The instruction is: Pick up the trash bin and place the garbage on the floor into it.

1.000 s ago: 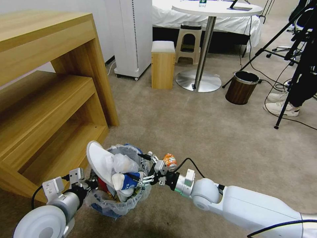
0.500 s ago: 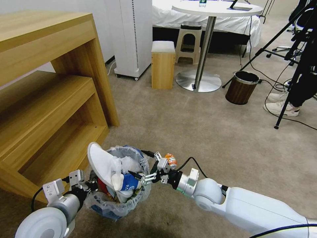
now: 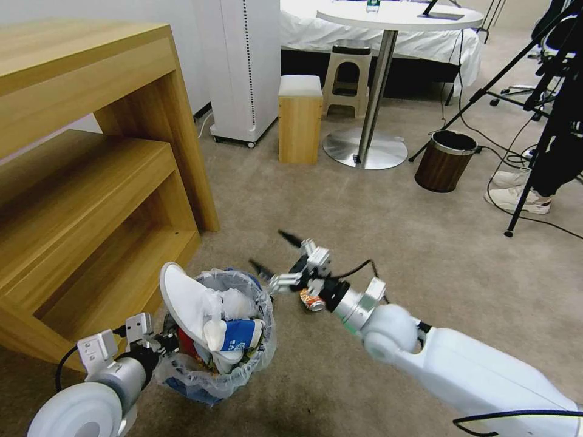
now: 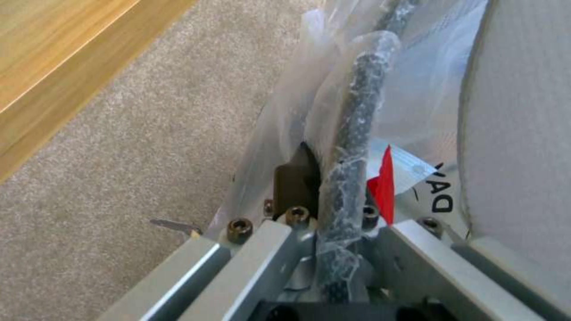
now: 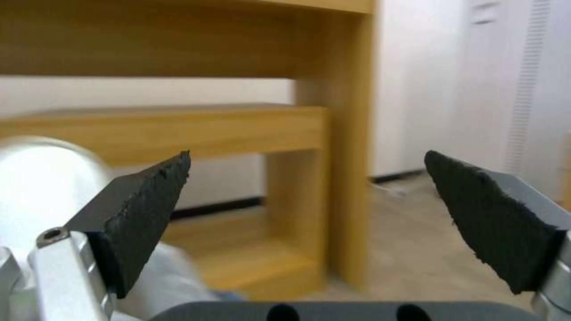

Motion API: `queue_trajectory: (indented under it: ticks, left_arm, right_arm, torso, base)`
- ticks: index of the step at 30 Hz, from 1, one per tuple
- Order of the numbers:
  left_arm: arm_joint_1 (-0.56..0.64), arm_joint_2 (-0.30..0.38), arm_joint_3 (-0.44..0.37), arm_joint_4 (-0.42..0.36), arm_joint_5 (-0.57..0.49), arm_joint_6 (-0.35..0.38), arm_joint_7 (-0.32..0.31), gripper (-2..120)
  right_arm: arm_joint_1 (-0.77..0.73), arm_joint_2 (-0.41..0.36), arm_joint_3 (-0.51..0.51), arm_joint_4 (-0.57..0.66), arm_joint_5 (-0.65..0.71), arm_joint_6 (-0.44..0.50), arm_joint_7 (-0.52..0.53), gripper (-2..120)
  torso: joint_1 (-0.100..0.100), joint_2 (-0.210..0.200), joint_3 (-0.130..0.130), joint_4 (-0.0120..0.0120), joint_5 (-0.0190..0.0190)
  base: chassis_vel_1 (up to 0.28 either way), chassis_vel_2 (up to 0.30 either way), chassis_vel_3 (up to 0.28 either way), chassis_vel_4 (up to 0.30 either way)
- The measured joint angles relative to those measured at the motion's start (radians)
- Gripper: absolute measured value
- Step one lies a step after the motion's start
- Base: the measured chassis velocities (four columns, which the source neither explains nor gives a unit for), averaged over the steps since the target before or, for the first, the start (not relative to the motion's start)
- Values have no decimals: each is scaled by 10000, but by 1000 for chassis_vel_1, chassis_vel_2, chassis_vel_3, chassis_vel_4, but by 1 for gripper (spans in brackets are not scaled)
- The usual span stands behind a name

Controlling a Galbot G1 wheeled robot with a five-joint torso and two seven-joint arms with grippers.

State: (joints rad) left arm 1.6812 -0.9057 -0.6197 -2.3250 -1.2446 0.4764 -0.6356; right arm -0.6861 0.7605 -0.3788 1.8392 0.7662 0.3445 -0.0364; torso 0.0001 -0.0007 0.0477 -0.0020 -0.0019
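Observation:
The trash bin [image 3: 212, 379] with its crinkled plastic liner hangs at the lower left, and my left gripper [image 3: 165, 343] is shut on its rim. In the left wrist view the gripper [image 4: 336, 187] pinches the black, plastic-wrapped rim [image 4: 357, 111]. Inside the bin are a white slipper [image 3: 182, 297], a blue-white cup [image 3: 237, 334] and red scraps. My right gripper [image 3: 270, 250] hovers open and empty to the right of the bin and above its rim. Its black pads [image 5: 149, 209] stand wide apart. An orange can [image 3: 311, 301] lies on the beige floor [image 3: 364, 212] under the right wrist.
A wooden shelf unit [image 3: 91, 182] stands close on the left of the bin. Farther off are a white cabinet [image 3: 243, 67], a wooden box stool [image 3: 299, 118], a round table's base [image 3: 364, 149], a brown wood-look bin [image 3: 444, 161], and tripod legs with cables [image 3: 522, 200].
My right gripper has drawn back out of the bin and risen forward and to the right, still open. The blue-white cup stays in the bin. The can and left gripper have not moved.

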Motion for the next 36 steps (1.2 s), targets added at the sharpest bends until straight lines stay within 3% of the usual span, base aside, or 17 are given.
queue_trajectory:
  ticks: [4,11,23,33,36]
  left_arm:
    - [-116,-129,92,72,97,1,98,0]
    - [-203,-233,168,128,186,-1,226,0]
    - [-116,-392,149,160,372,-27,498,0]
    - [-176,-239,180,188,401,-67,615,0]
    - [-186,-302,229,196,437,-70,646,0]
  right_arm:
    - [-1162,-706,1269,-395,-271,-285,517,100]
    - [-2422,-1281,2229,-1303,-1656,-503,845,100]
    - [-2339,-525,1605,-3721,-2835,-698,873,100]
    - [-2078,-571,1576,-4321,-3161,-1000,718,100]
    - [-1481,-478,1083,-4913,-3087,-920,324,100]
  torso:
    - [-1,0,-1,-1,-1]
    - [0,0,0,-4,-3]
    - [-1,0,0,0,-4]
    - [0,0,0,-3,-3]
    - [0,-1,1,-3,3]
  base:
    - [0,0,0,0]
    - [0,0,0,0]
    - [0,0,0,0]
    - [0,0,0,0]
    - [0,0,0,0]
